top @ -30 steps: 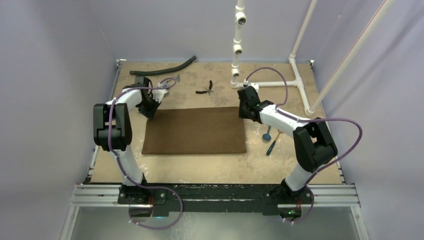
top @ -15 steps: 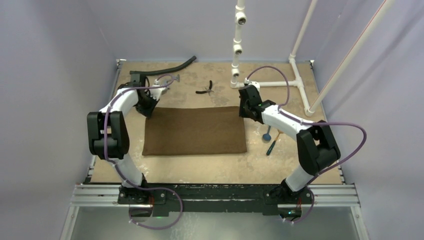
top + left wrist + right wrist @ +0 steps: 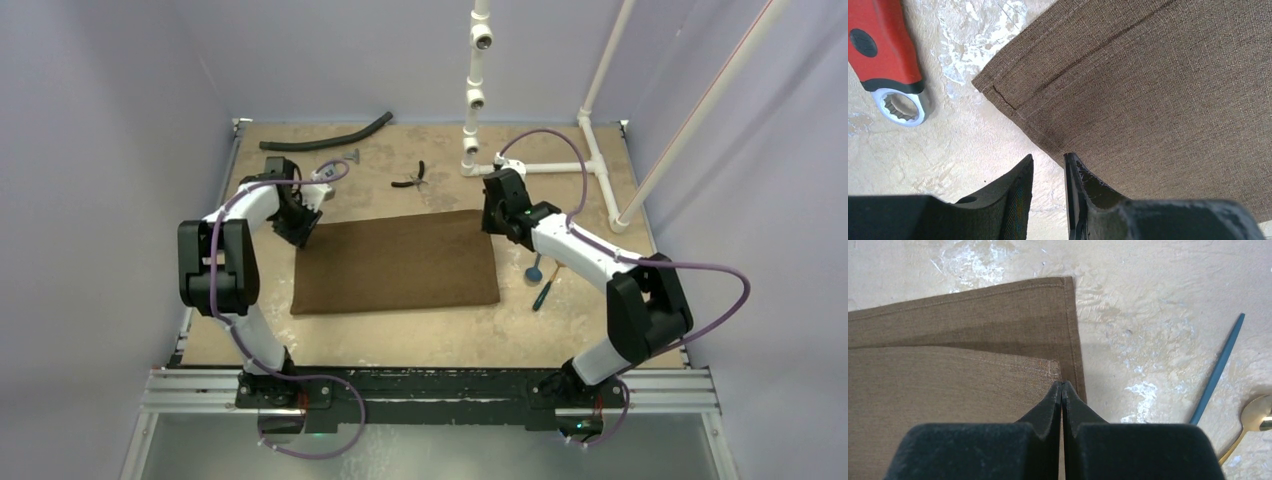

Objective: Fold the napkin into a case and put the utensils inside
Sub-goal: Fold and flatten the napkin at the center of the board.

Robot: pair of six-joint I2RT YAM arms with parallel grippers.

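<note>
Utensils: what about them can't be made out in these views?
Top view: utensils are too small to count or identify.
Right wrist view: spoon is cut off by the right edge; the teal piece's near end meets the right tool's body, so its kind is unclear.
Left wrist view: none in frame.

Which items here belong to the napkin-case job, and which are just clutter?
Job: napkin, spoon, slim teal utensil.
Clutter: black hose, pliers, red-handled wrench, white pipe frame.
</note>
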